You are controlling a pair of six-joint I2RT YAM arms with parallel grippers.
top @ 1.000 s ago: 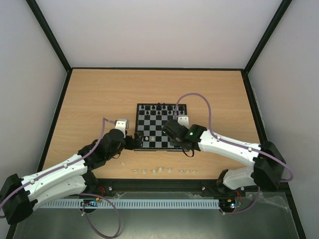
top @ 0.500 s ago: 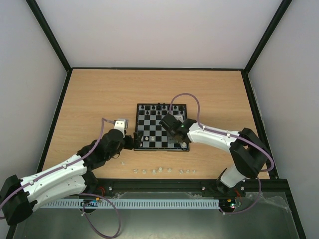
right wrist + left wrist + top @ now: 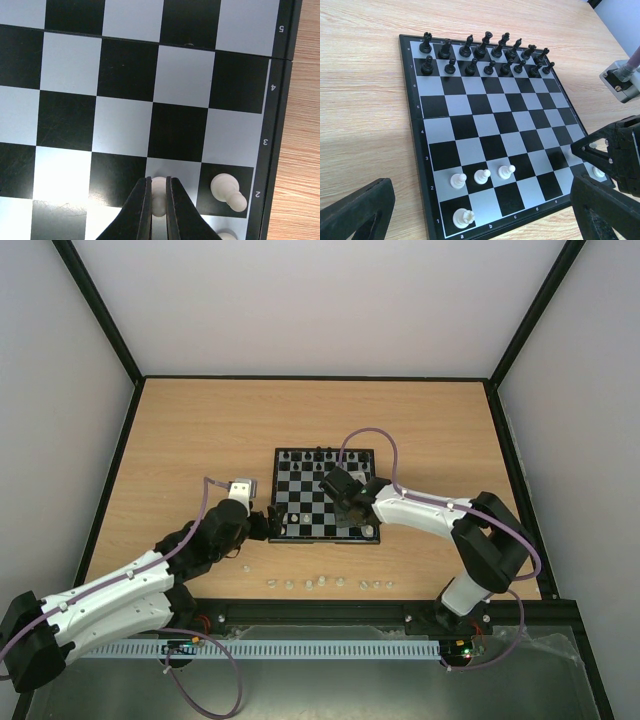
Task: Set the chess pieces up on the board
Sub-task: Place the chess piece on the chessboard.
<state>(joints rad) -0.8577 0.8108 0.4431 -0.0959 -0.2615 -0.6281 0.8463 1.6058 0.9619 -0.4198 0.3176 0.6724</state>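
The wooden desk (image 3: 200, 440) is taken up near its middle by the chessboard (image 3: 485, 125). The left fingers (image 3: 357, 212) are spread wide and empty at the board's near left corner. The right fingers (image 3: 141, 210) are pinched narrowly on a white pawn (image 3: 158, 190) over the second row, just beside a second pawn (image 3: 227, 192). Black pieces (image 3: 485, 52) are lined along the far rows. Loose white pieces (image 3: 325, 583) are scattered on the desk before the board.

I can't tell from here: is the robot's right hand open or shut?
The right hand is shut on a white pawn: its wrist view shows both fingers pinching it.
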